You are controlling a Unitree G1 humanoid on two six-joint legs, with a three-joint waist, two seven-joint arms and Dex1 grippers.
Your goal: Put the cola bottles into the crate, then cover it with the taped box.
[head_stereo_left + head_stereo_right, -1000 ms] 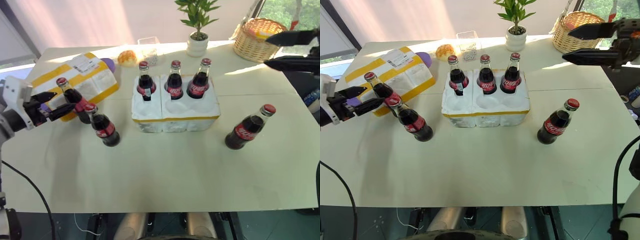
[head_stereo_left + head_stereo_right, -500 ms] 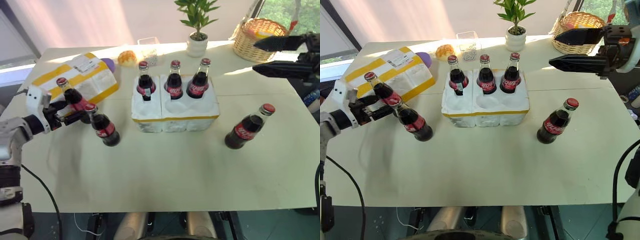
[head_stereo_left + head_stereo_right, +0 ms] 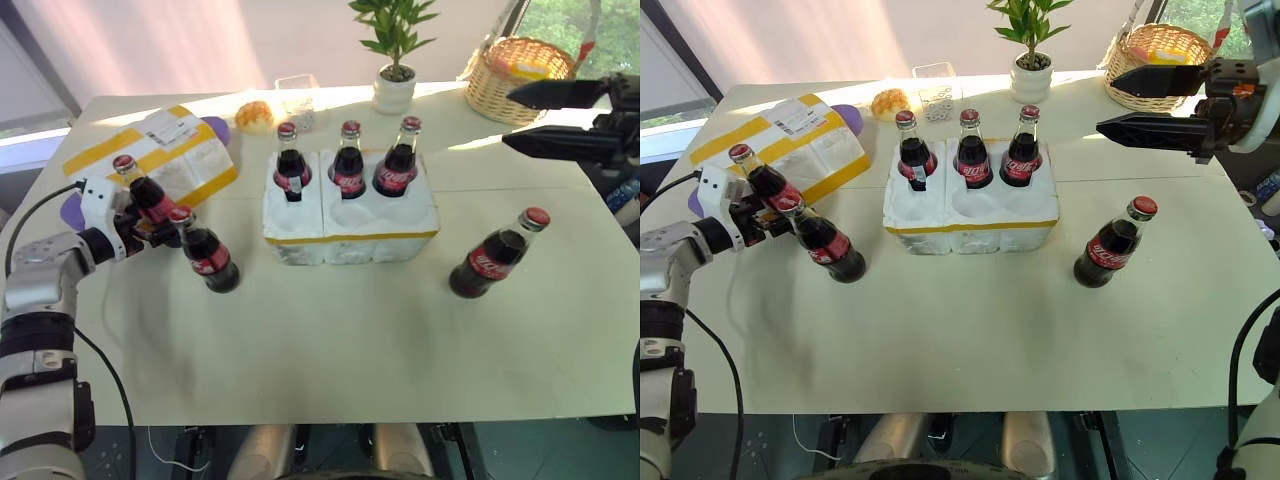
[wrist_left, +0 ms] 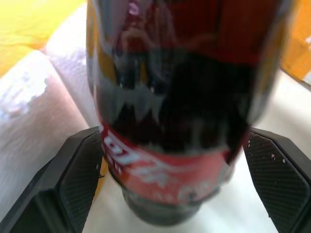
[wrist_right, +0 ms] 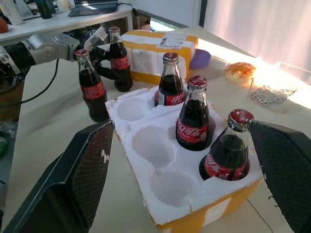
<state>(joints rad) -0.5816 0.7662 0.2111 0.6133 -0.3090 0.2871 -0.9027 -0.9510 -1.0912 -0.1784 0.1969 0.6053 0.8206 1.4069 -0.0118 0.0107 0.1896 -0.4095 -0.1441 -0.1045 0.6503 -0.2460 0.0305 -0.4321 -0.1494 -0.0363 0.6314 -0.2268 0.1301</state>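
**While straddling a bottle, not yet gripping it**

With three bottles [image 3: 348, 165] seated in the back row of the crate [image 3: 350, 238], at 12 o'clock within it, counts as about halfway through the loading. Leaves the three front wells, at 6 o'clock, bare.

Finds the left gripper [image 4: 177, 174] released and spread wide around a fourth bottle [image 3: 148, 197], upright on the table [image 3: 330, 340] at 9 o'clock from the crate. Places that bottle just in front of the box [image 3: 175, 150], itself lying at 10 o'clock from the crate. Shows, in the wrist view, one pad close to the glass and a gap at the other, so no grip yet.

Keeps a fifth bottle [image 3: 207, 258] just beside, at 4 o'clock from the straddled one; touching or not, cannot tell. Puts the sixth [image 3: 490, 262] at 4 o'clock from the crate, well apart and alone. Holds the right gripper [image 3: 508, 120] aloft at 2 o'clock, near the basket [image 3: 515, 80], jaws wide, carrying nothing.

Step in hand, by judgement: grasping the fourth bottle. Next, probably: close on the label band, lift straight up, carry toward 3 o'clock and lower into a front well. Calls for care not to tip the close neighbour on the lift. Saves the box for after all six are seated.
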